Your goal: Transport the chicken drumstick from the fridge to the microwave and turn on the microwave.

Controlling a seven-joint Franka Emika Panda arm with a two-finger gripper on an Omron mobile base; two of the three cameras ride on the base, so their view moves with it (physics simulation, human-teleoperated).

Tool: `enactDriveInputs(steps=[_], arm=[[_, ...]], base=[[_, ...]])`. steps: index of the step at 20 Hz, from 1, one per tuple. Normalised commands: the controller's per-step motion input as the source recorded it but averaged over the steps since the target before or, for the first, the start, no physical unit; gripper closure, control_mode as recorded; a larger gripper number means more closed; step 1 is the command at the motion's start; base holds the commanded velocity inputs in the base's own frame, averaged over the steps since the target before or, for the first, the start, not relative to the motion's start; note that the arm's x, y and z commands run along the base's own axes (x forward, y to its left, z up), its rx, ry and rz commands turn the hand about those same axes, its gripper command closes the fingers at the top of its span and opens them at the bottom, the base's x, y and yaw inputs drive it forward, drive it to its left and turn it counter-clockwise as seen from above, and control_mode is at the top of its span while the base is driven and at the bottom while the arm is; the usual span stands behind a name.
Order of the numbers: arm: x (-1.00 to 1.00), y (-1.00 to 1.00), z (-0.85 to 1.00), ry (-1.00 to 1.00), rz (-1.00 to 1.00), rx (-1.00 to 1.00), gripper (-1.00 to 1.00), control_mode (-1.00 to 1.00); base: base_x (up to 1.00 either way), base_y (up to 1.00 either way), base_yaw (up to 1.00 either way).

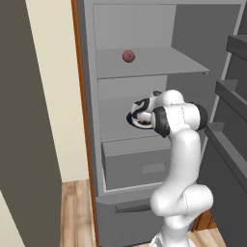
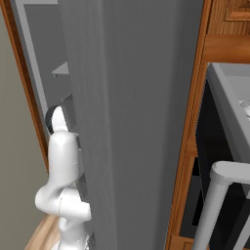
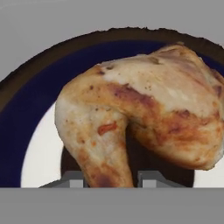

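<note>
Between the hand's clenched tips sits the golden-brown, lumpy chicken drumstick.

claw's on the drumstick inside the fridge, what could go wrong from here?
1. In the hand view the claw pinches only the narrow leg end of the chicken drumstick; the heavy thigh part may swing or slip out on lifting.
2. The drumstick lies on a blue-rimmed plate; a lift could drag or tip it.
3. The arm reaches deep into the fridge, under the shelf holding a reddish ball; retracting could clip that shelf.
</note>
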Motion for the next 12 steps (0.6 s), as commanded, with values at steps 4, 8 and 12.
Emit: enactDriveInputs(steps=[4,8,12], arm=[[-0.08,0.04,0.04,-0.04,0.0,0.0,1.0,-1.0],[-0.21,0.07,0.1,-0.05,0.0,-0.03,1.0,-1.0],[-0.34,0.04,0.08,-0.1,0.0,-0.03,1.0,-1.0]], base=[[0.0,0.0,0.0],[0.0,0.0,0.0],[0.0,0.0,0.0]])
